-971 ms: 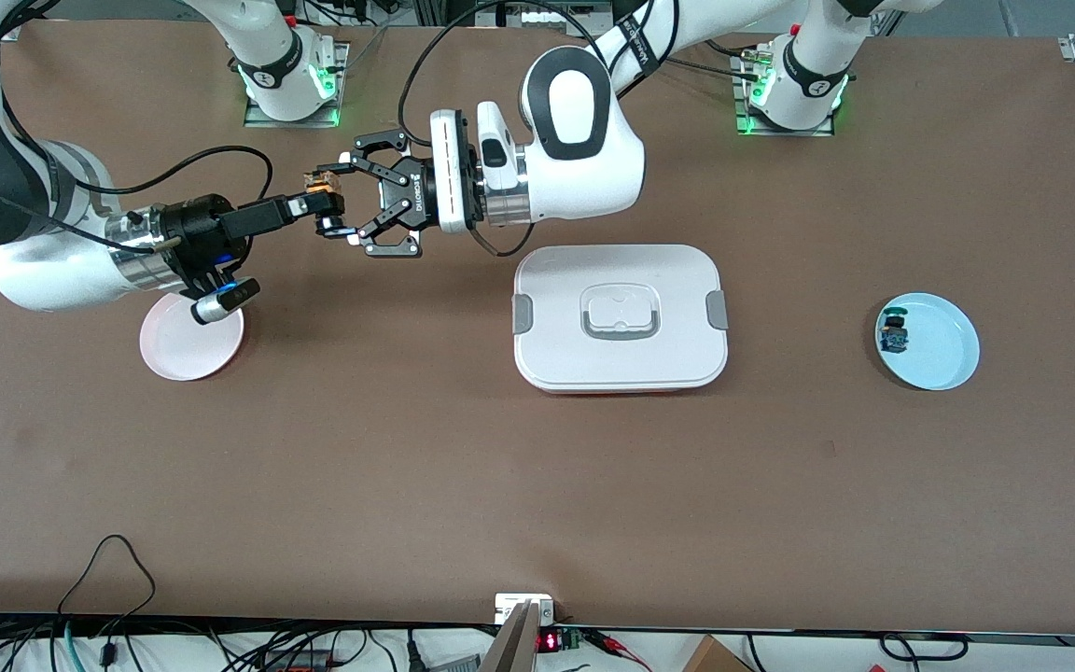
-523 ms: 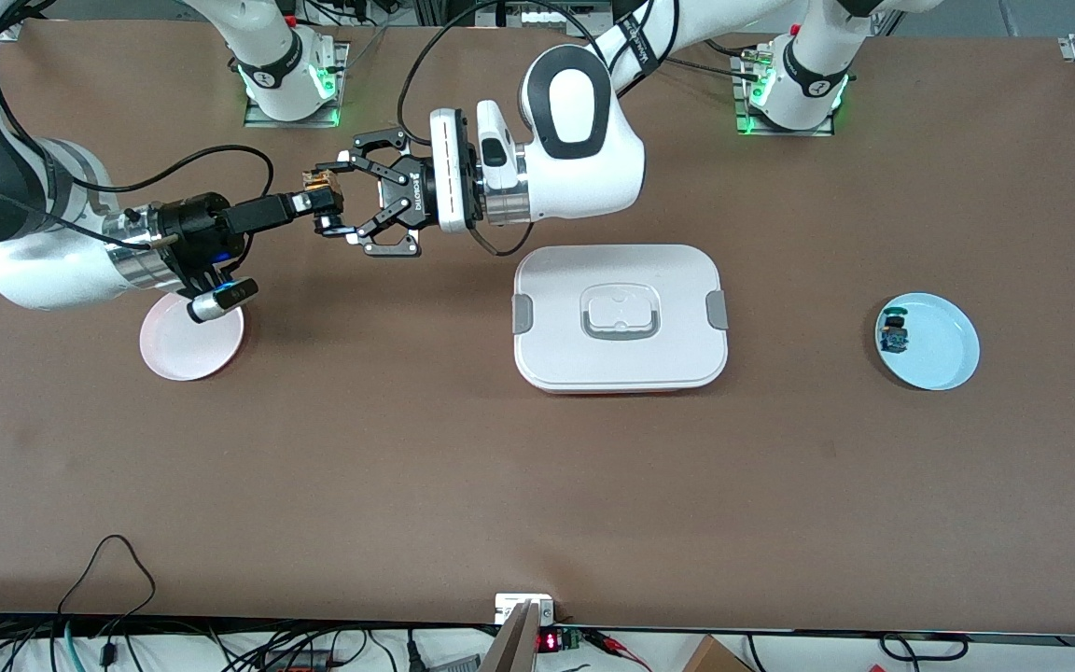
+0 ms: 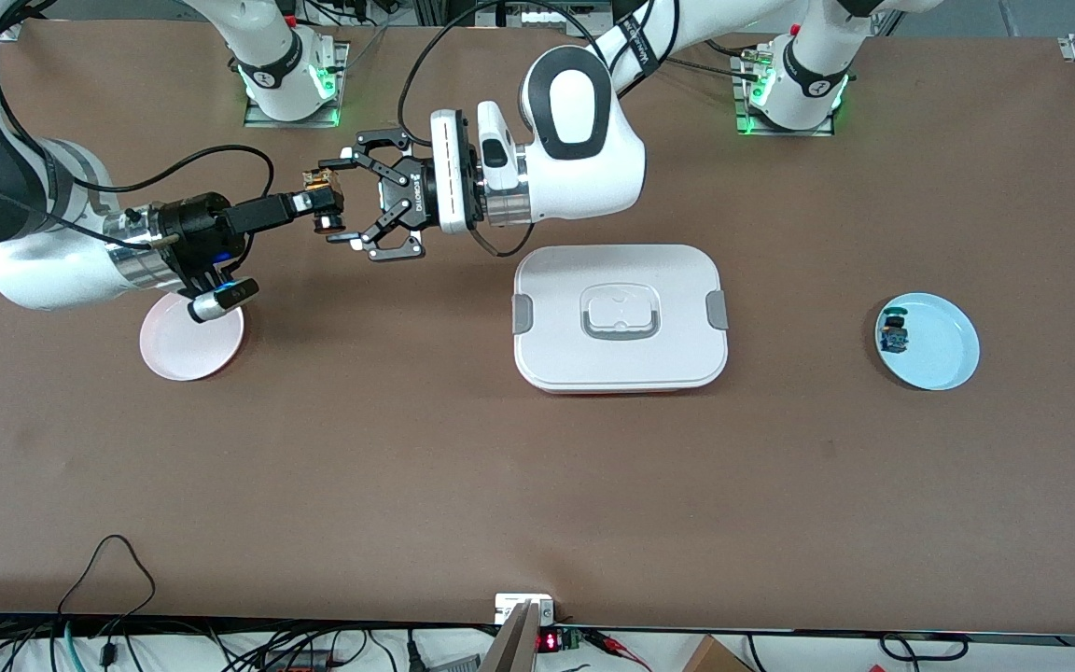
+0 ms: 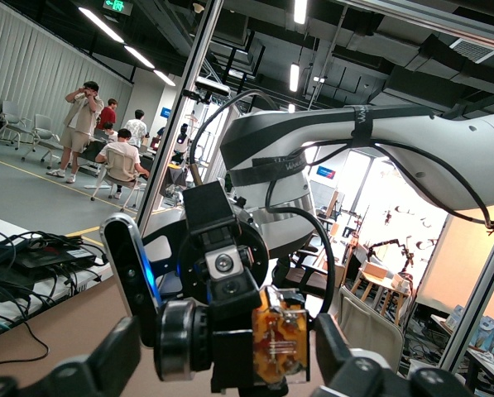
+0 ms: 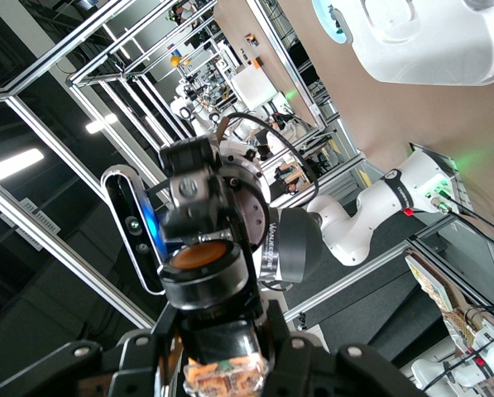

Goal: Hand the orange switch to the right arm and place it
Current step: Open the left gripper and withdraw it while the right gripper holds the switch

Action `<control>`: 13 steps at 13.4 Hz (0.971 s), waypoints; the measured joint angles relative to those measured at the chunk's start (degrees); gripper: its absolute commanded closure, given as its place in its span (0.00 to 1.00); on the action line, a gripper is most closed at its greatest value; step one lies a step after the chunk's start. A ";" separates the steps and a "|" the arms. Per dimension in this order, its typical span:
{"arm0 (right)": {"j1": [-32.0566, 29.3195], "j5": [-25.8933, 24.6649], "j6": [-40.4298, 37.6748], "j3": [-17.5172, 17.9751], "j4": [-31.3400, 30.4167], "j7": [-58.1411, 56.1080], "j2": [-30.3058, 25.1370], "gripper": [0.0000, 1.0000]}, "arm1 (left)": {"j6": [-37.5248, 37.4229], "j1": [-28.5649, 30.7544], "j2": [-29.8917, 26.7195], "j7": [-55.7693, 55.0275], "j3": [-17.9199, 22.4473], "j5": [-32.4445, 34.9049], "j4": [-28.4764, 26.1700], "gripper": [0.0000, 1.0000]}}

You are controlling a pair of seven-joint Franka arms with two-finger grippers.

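The orange switch (image 3: 324, 200) is held in the air between the two arms, over the table a little toward the robots' bases from the pink plate. My right gripper (image 3: 318, 203), slim and black, is shut on it. My left gripper (image 3: 342, 198), with wide linkage fingers, is open, its fingers standing on either side of the switch without touching it. In the left wrist view the switch (image 4: 280, 346) sits in the right gripper's black fingers, and my left gripper (image 4: 226, 362) is spread wide of it. In the right wrist view my right gripper (image 5: 220, 335) clamps the switch (image 5: 222, 368).
A pink plate (image 3: 174, 359) lies under the right wrist. A white lidded container (image 3: 620, 359) sits mid-table. A light blue plate (image 3: 943, 355) at the left arm's end holds a blue-green switch (image 3: 893, 334).
My left gripper's fingers have spread wider and let go of the switch. The right gripper keeps hold of it and has barely moved.
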 measured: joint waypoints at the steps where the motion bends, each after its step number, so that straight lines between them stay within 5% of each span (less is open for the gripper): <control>1: 0.00 0.00 0.00 0.00 -0.01 0.00 0.00 0.90 | 0.00 0.02 0.00 0.00 0.10 0.00 0.02 0.00; 9: 0.01 0.27 1.25 0.00 -0.03 0.00 -0.01 0.92 | -0.03 3.74 -0.80 0.06 0.35 0.00 0.27 0.00; 13: -0.03 -0.04 2.07 -0.02 -0.07 -2.07 -0.01 0.95 | -13.15 12.87 -1.22 0.06 0.50 0.00 -0.84 0.00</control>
